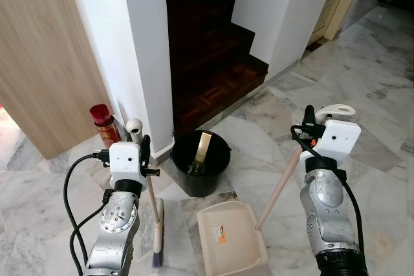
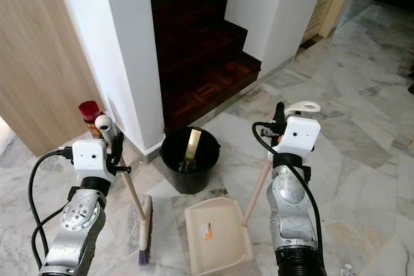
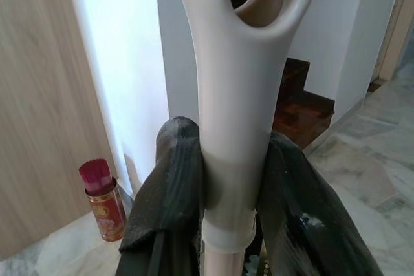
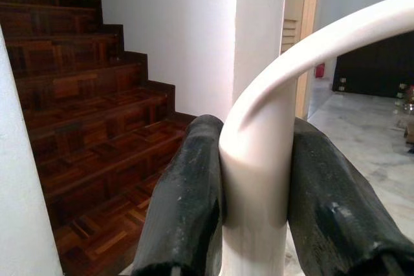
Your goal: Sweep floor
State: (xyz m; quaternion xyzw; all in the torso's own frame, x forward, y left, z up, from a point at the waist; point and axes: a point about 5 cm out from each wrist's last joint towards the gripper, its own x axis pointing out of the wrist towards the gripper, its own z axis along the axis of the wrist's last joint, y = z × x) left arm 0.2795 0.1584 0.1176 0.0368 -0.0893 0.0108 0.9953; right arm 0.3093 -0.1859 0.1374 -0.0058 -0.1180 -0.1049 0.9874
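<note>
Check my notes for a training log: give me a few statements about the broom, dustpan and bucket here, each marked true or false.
1. The left gripper is shut on the broom. True.
2. The right gripper holds the dustpan by its handle. True.
3. The black bucket lies tipped over. False: it stands upright before the stairs.
4. The dustpan hangs in the air. False: its pan rests on the marble floor.
5. A red can stands by the wall. True.

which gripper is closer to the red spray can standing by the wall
Left. The left gripper, clamped on the cream broom handle, is just beside the red spray can; the right gripper, holding the cream dustpan handle, is across the black bucket.
</note>
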